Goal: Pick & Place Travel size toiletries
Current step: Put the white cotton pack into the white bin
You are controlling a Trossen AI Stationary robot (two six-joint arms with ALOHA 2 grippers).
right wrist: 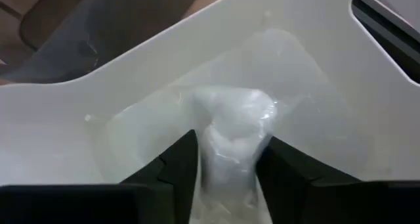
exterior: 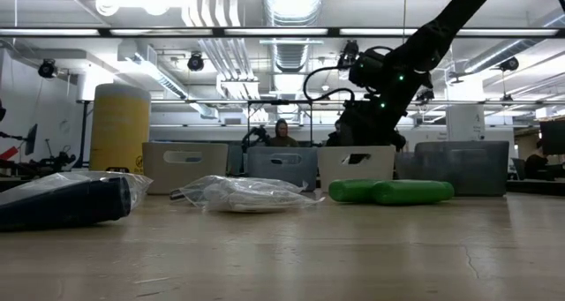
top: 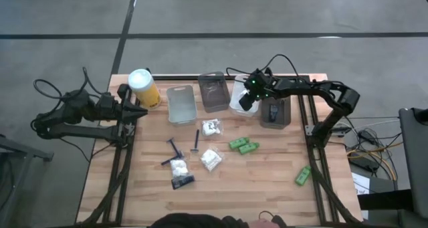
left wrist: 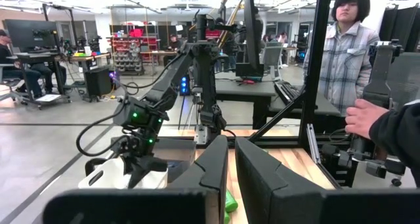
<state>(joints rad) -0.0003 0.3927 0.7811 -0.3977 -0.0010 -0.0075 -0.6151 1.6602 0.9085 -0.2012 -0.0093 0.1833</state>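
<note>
Right gripper [right wrist: 226,165] is sitting inside the smooth white bin [right wrist: 367,119], center frame — fingers slightly apart, flanking a crinkly clear-wrapped white packet [right wrist: 233,129]. Left gripper [left wrist: 230,178] is idling, pinched together.

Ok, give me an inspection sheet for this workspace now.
Surface: wooden table, nothing spilled that I can see.
Job's things: three loose packets, three razors, a sachet and three tubes on the table; one more packet in the white bin.
Clutter: yellow canister; four bins along the far edge.
Grippers: right gripper down in the white bin at that packet; left gripper shut, parked at the left edge.
Cables: black loops by the left arm.
Surroundings: a person stands beyond the table.
</note>
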